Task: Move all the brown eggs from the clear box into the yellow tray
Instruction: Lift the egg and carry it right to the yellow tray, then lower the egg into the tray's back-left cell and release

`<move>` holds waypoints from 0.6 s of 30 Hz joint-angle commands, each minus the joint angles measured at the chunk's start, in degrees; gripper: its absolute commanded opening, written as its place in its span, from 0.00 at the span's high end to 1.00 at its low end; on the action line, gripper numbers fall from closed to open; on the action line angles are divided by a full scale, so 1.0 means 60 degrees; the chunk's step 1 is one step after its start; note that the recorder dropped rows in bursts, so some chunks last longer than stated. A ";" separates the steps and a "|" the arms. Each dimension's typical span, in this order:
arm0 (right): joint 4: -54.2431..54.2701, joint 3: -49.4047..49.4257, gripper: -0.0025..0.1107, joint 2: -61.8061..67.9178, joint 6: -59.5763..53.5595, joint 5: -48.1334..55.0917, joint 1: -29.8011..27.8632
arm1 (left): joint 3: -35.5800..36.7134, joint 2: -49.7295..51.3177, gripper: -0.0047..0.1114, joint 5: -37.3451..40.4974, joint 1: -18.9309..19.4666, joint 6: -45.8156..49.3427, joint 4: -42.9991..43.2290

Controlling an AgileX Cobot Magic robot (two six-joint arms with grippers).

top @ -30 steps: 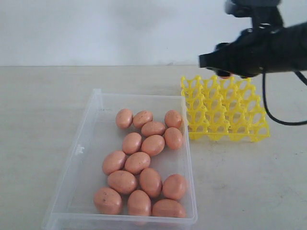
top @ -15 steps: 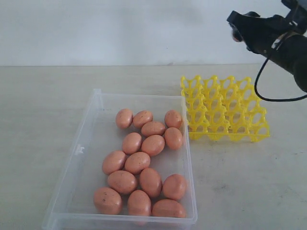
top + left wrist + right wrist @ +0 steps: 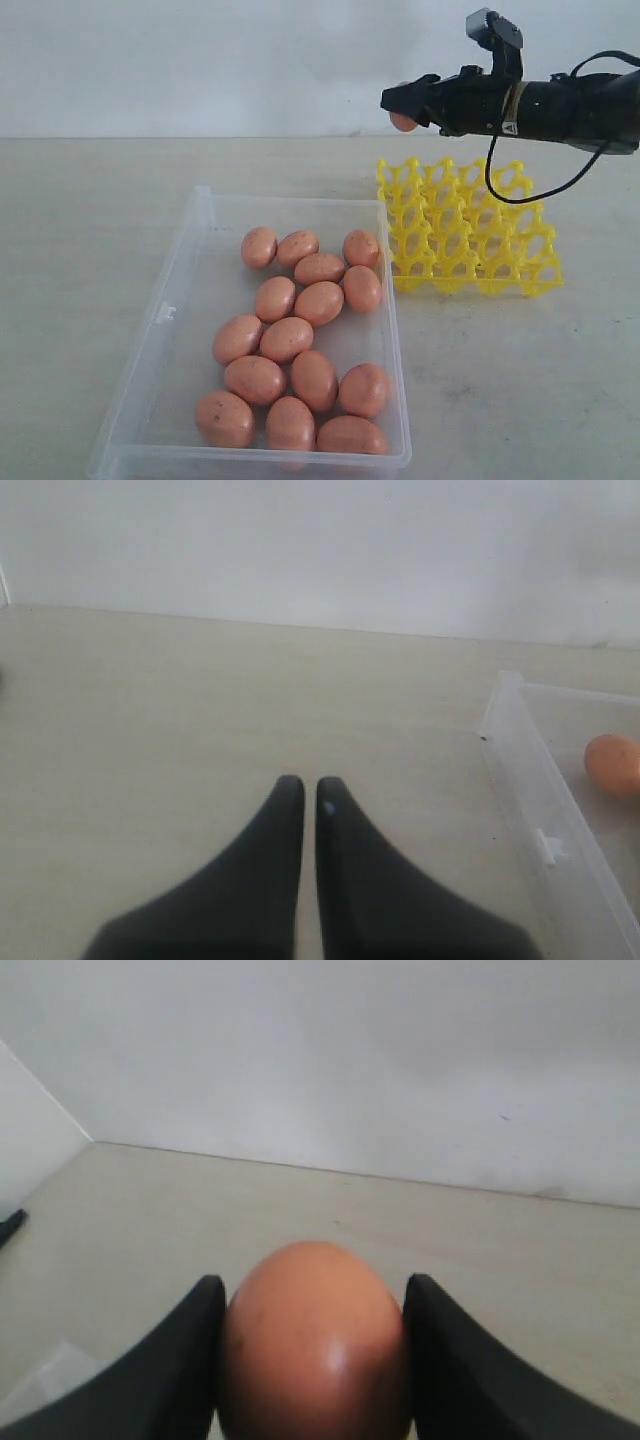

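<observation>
Holding one brown egg clamped between its jaws, the right gripper hangs level in the exterior view, high above the far left corner of the yellow tray, which stands toward the far right of the bench. Half a second ago the arm was raised further right; it has since swung back over the tray. The fifteen eggs in the clear box, which reaches the bench's near edge, lie exactly as they did a second ago, and no tray cup visibly holds an egg. The carried egg is therefore judged to be the first transfer, with lowering into a cup outstanding. In the left wrist view, the left gripper is clenched on nothing, jaws almost touching, over bare bench beside a corner of the box, where one egg shows. In the right wrist view, the held egg fills the gap between both fingers, well clear of the bench.
</observation>
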 commanded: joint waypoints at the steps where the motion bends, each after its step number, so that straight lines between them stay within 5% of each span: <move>1: -0.0233 -0.0177 0.98 0.0273 -0.0187 0.0391 0.0093 | 0.0024 -0.0021 0.92 -0.0083 0.0033 0.0022 -0.0024; 18: 0.0729 -0.0224 0.98 0.1677 -0.3104 0.0541 0.0093 | 0.0024 -0.0021 0.92 -0.0083 0.0033 0.0022 -0.0024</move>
